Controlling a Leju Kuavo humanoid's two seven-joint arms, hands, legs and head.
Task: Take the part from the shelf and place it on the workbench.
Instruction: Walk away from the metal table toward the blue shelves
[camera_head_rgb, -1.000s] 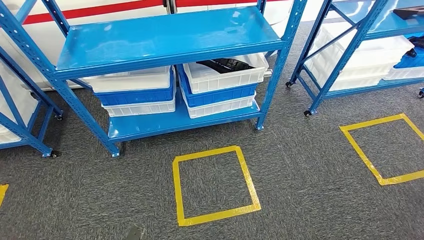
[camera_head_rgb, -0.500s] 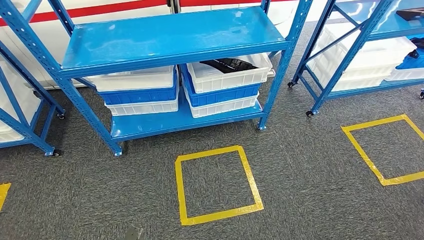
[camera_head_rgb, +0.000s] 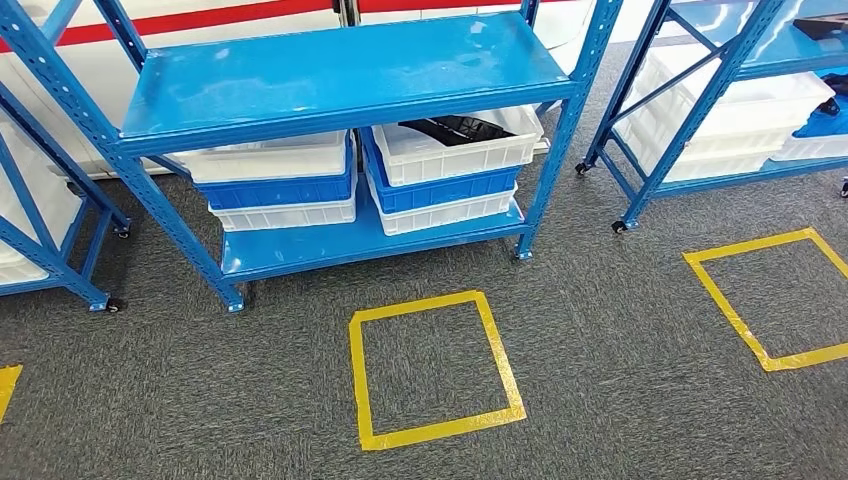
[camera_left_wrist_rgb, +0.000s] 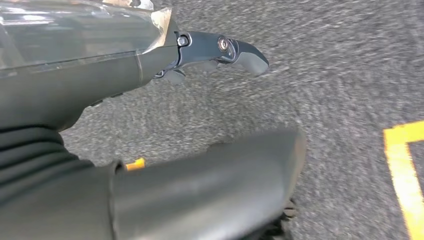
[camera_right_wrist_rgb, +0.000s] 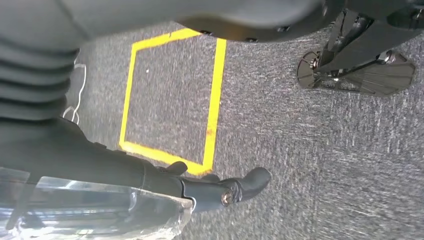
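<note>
A black part (camera_head_rgb: 455, 127) lies in the top white bin (camera_head_rgb: 460, 158) of a stack on the lower level of the blue shelf (camera_head_rgb: 340, 70), straight ahead in the head view. My left hand (camera_left_wrist_rgb: 100, 75) hangs over the grey carpet, its fingers (camera_left_wrist_rgb: 240, 50) stretched out and apart from the thumb, holding nothing. My right hand (camera_right_wrist_rgb: 150, 177) also hangs over the carpet with fingers (camera_right_wrist_rgb: 245, 185) extended and nothing in it.
A yellow tape square (camera_head_rgb: 440, 430) marks the carpet in front of the shelf, a second one (camera_head_rgb: 720, 290) lies to the right. More blue shelves with white bins stand left (camera_head_rgb: 40, 230) and right (camera_head_rgb: 700, 110). Another dark part (camera_head_rgb: 820, 25) rests on the right shelf.
The whole picture shifted a little early on, so the camera moved; the shelf and bins stand as before. A grey bit at the bottom edge has left the picture.
</note>
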